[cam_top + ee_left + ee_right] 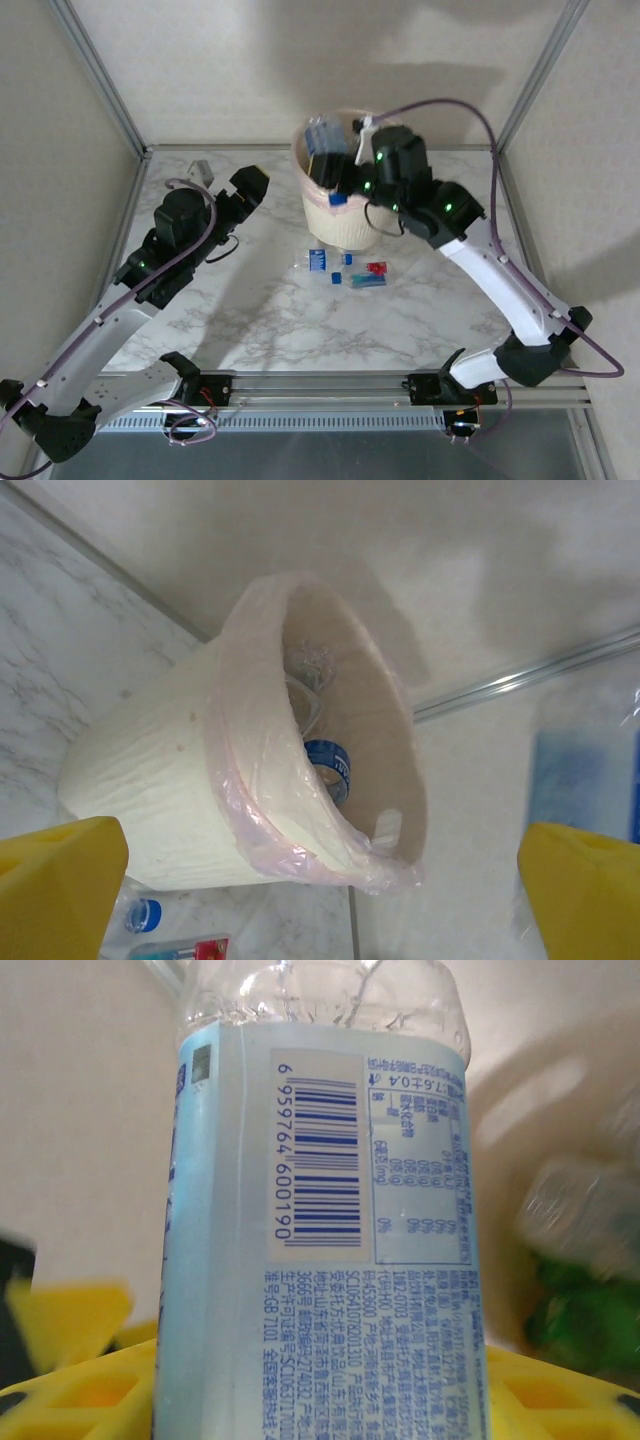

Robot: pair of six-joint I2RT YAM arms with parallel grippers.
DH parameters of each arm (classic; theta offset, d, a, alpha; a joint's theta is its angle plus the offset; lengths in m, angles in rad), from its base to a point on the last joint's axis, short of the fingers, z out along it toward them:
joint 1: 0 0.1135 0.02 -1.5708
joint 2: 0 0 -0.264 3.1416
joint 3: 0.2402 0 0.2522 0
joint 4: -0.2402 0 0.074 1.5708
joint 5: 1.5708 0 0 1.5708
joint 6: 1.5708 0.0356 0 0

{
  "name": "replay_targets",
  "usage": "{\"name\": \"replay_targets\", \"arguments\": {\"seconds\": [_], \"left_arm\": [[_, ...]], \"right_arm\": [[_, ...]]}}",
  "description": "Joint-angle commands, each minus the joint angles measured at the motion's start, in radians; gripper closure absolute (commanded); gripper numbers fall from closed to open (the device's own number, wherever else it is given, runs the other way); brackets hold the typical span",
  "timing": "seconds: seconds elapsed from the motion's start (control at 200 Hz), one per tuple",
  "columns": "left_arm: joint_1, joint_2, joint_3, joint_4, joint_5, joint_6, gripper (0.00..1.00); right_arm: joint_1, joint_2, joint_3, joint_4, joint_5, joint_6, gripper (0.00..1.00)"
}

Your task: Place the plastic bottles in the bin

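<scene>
Left claw (322, 875) spread wide, facing the bin (150, 770). Right claw (320, 1390) pinching a blue-labelled bottle (320, 1160) over the bin's mouth. Loose bottles (345, 272) on the tabletop (250, 320) beside the bin; more inside.

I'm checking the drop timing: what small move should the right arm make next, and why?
Probably open the right gripper. It is shut on the clear plastic bottle with a pale blue label, and from above that bottle appears over the mouth of the large cream bin with a pink liner, so it should fall inside.
</scene>
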Motion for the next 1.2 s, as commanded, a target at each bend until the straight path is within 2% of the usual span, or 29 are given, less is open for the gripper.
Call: {"name": "replay_targets", "arguments": {"seconds": [0.0,0.175,0.421,0.656,0.791,1.031,1.197], "left_arm": [[0.005,0.011,-0.061,-0.011,-0.016,0.04,0.01],[0.006,0.013,-0.119,-0.002,0.001,0.038,0.02],[0.008,0.033,-0.131,0.008,-0.001,0.044,0.03],[0.016,0.055,-0.135,0.022,-0.003,0.046,0.03],[0.021,0.067,-0.136,0.034,0.004,0.039,0.03],[0.035,0.058,-0.157,0.03,0.004,0.039,0.03],[0.055,0.057,-0.164,0.033,0.015,0.035,0.04]], "right_arm": [[-0.063,0.098,0.123,-0.131,0.046,-0.108,0.41],[-0.124,0.225,0.256,-0.168,0.108,-0.198,0.42],[-0.131,0.295,0.232,-0.151,0.212,-0.289,0.4],[-0.13,0.288,0.152,-0.124,0.222,-0.307,0.2],[-0.13,0.283,0.161,-0.127,0.229,-0.299,0.15],[-0.126,0.146,0.123,-0.131,0.233,-0.232,0.15],[-0.101,-0.042,-0.053,-0.161,0.299,-0.13,0.22]]}}
